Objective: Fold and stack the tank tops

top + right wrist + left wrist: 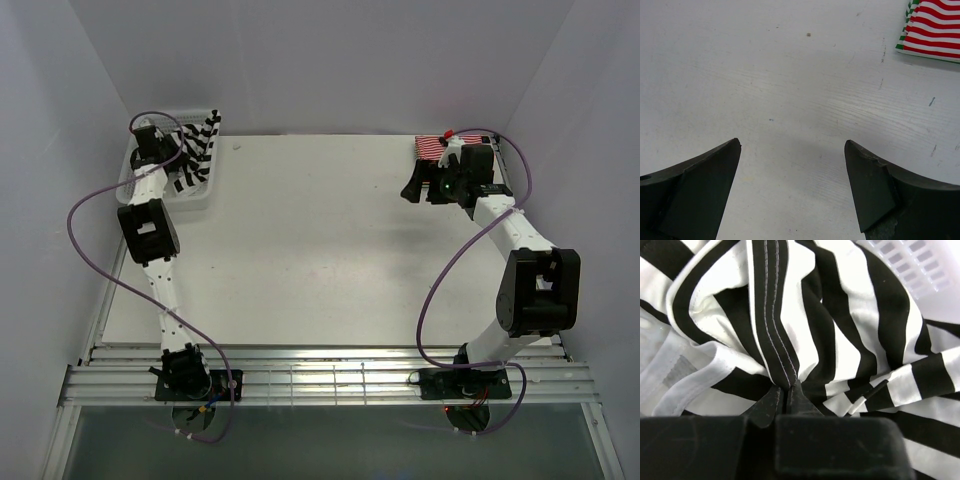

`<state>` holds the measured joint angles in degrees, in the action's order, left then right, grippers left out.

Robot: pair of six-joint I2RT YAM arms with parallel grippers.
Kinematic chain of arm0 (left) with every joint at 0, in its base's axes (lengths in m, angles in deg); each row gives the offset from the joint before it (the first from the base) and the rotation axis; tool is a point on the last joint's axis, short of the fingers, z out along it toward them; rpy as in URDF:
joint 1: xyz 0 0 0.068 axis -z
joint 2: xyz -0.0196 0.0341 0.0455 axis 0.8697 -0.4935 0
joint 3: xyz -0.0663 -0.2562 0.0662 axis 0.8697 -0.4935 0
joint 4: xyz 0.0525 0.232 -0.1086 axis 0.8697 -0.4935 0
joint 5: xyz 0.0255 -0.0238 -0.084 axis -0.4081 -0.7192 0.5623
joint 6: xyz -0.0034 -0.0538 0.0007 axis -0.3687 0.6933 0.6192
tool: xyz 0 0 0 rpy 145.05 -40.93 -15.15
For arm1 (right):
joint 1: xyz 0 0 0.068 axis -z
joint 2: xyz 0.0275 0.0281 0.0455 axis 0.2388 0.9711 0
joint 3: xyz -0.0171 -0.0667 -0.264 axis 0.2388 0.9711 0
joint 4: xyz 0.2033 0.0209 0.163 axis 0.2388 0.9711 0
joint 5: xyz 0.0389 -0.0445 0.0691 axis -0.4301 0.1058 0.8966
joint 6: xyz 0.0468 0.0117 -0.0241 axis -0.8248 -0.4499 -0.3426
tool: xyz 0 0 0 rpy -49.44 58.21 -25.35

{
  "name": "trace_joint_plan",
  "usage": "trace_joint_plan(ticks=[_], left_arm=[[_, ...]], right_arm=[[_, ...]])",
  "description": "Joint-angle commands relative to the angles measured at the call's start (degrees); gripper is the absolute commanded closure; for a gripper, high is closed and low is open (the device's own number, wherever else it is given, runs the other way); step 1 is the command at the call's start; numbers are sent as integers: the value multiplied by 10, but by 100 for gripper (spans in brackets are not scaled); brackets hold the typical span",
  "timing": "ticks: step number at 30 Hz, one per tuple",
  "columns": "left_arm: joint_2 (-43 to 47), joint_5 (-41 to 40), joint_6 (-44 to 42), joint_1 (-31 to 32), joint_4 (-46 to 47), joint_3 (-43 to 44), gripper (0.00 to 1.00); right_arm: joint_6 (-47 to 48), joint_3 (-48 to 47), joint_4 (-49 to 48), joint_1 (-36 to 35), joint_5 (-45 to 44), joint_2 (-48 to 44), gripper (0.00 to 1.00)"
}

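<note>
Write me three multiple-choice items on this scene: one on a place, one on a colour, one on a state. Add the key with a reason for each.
1. Where is the black-and-white broad-striped cloth tank top?
A. Folded at the far right corner
B. In the white plastic mesh basket at the far left
C. Draped over the right arm

2. What colours stripe the uppermost folded thin-striped top at the far right?
A. Red and white
B. Blue and white
C. Yellow and black

3. How do the right arm's jaws stand?
A. Shut on cloth
B. Shut on the basket's rim
C. Open, holding nothing

Key:
1 B: mesh wall shows beside the cloth in the left wrist view.
2 A: red and white stripes show plainly in the right wrist view.
3 C: only bare table shows between them.
</note>
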<state>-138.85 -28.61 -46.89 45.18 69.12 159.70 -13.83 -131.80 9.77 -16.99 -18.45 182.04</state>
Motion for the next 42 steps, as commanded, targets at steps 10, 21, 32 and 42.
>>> trace_joint_plan(ticks=[10, 21, 32, 42], left_arm=[[178, -35, 34, 4, 77, -8, 100], [401, 61, 71, 27, 111, -75, 100], [590, 120, 40, 234, 94, -248, 100], [589, 117, 45, 252, -2, -510, 2]], right_arm=[[29, 1, 13, -2, -21, -55, 10], [-4, 29, -9, -1, 2, -144, 10], [-82, 92, 13, 0, -43, -278, 10], [-100, 98, 204, 1, -95, -329, 10]])
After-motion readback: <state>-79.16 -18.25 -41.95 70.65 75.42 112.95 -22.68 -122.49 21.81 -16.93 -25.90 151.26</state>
